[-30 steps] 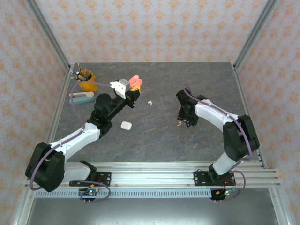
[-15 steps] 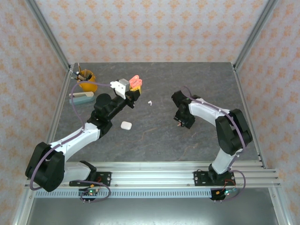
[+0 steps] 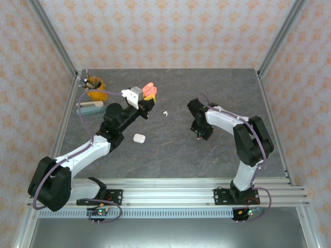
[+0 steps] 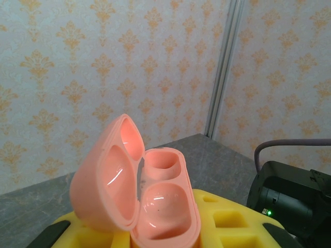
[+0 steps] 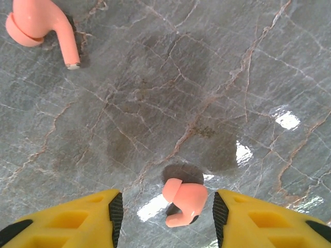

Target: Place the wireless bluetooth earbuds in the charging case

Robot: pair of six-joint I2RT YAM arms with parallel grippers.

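Zero earbuds are seated so far: both wells of the salmon charging case [image 4: 155,206] are empty. At the left, the left gripper [image 3: 147,99] is clamped on that case, holding it above the table [image 3: 170,155] with its lid open. A white case [image 3: 138,138] lies nearer, and a white earbud [image 3: 165,112] lies just right of the raised case. Farther right, the right gripper [image 5: 166,214] hangs low, its fingers parted around a salmon earbud [image 5: 183,199] but not touching it. A second salmon earbud [image 5: 41,28] lies apart. Gripping, carrying and seating all remain, I judge.
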